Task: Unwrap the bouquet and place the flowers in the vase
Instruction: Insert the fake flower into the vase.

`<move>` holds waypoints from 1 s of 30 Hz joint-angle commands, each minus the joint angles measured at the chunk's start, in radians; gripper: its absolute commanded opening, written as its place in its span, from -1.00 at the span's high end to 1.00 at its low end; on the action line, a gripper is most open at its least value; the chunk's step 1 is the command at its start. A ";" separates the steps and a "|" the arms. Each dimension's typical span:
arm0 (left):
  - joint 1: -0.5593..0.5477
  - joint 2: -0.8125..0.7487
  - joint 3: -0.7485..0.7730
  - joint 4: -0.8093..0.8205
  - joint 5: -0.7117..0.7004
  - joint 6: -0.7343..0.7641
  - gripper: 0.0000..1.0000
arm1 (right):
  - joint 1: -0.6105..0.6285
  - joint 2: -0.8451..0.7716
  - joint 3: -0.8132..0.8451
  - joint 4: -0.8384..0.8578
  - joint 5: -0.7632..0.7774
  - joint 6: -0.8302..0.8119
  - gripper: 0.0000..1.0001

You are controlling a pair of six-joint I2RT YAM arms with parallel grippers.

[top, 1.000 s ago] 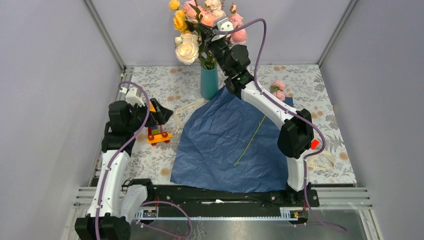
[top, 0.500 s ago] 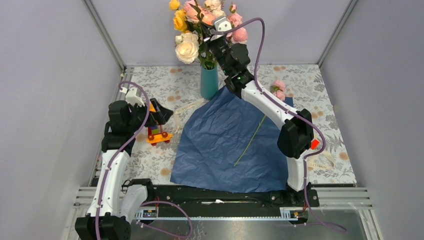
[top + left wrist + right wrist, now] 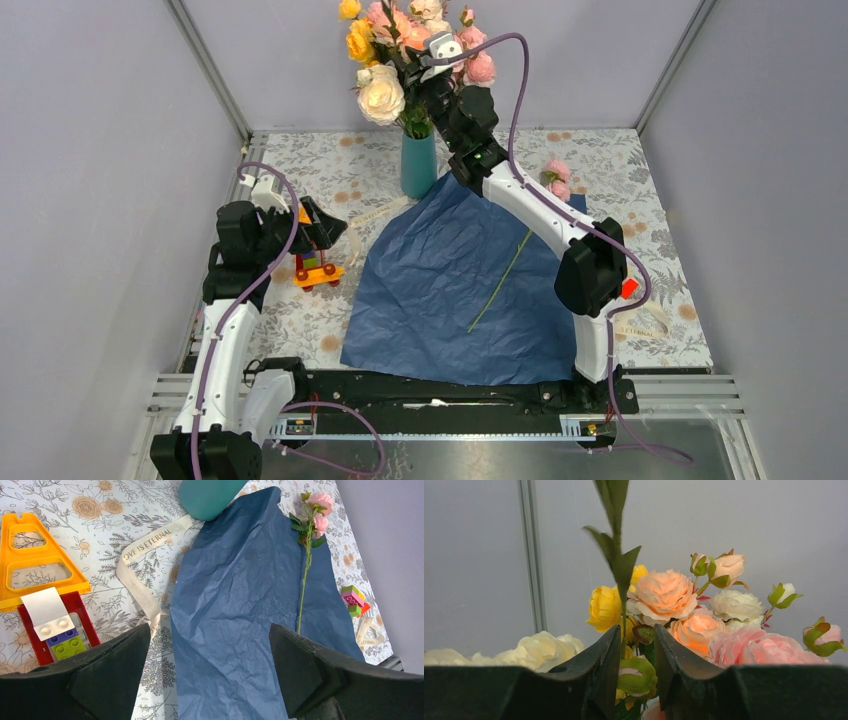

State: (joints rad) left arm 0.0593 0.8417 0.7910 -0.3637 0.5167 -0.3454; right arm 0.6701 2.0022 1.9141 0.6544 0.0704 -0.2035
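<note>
Right gripper (image 3: 636,645): slightly parted, green stem (image 3: 623,615) loose between
Left gripper (image 3: 209,660): wide, empty
Pink flower (image 3: 503,275): diagonal on paper (image 3: 430,290) (right arm (image 3: 540,215) nearer)

2 arms, same look. Left arm (image 3: 220,350) & right arm (image 3: 530,210): long white tube parts w/ fat black round joints btwn them. A purple cable (image 3: 521,70) runs back from each gripper along its arm in big loose loops.

Left gripper (image 3: 210,645): 2 thick black fingers (image 3: 100,680), wedge shape, dull, a bit rough. Right gripper (image 3: 636,635): same kind, w/ curved inner edges. Just behind it sits a white block (image 3: 447,46), then a black joint w/ a tiny green light (image 3: 489,157). Further back, a small red toy block on the table beside another black joint.
</note>
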 commanded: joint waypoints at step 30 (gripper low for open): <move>0.011 0.010 -0.007 0.060 0.044 -0.014 -0.91 | -0.006 -0.240 -0.089 -0.026 -0.045 0.119 -0.25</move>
State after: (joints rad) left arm 0.0624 0.8536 0.7898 -0.3634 0.5297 -0.3523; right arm 0.6682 1.8187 1.8454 0.6106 0.0330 -0.0948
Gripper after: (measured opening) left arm 0.955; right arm 0.620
